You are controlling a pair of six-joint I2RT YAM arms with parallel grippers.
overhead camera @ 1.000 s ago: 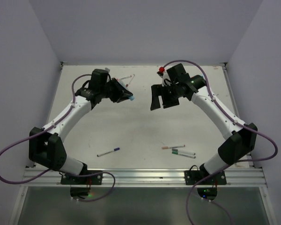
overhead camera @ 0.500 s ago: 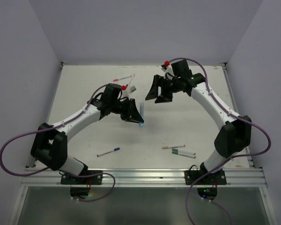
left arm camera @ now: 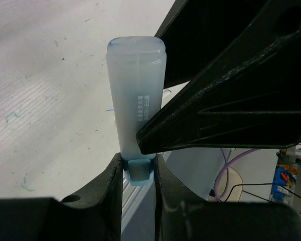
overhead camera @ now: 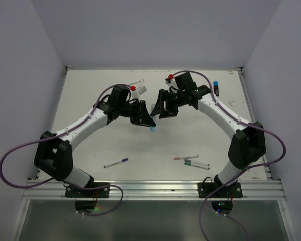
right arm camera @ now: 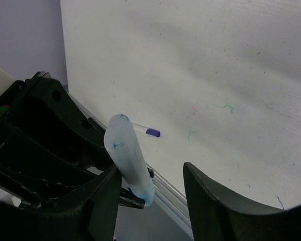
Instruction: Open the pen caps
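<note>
My left gripper [overhead camera: 146, 119] is shut on the darker blue end of a pale blue highlighter [left arm camera: 135, 95] and holds it above the table's middle. The highlighter's tip shows in the top view [overhead camera: 152, 128]. My right gripper [overhead camera: 162, 109] is open, right next to the left one. In the right wrist view the highlighter [right arm camera: 129, 155] stands between the right fingers, close against the left finger [right arm camera: 103, 196], with a wide gap to the other. In the left wrist view a right finger [left arm camera: 226, 110] crosses the highlighter's side. I cannot tell which part is its cap.
A white pen with a purple cap [overhead camera: 116, 162] lies at front left and shows in the right wrist view [right arm camera: 151, 132]. Three thin pens [overhead camera: 190, 160] lie at front right. Thin pens [overhead camera: 136, 83] lie at the back. A dark marker with a blue cap [overhead camera: 215, 88] lies at back right.
My left gripper has swung from the back left to the middle with the highlighter. My right gripper has moved down and left until its open fingers stand around the highlighter.
</note>
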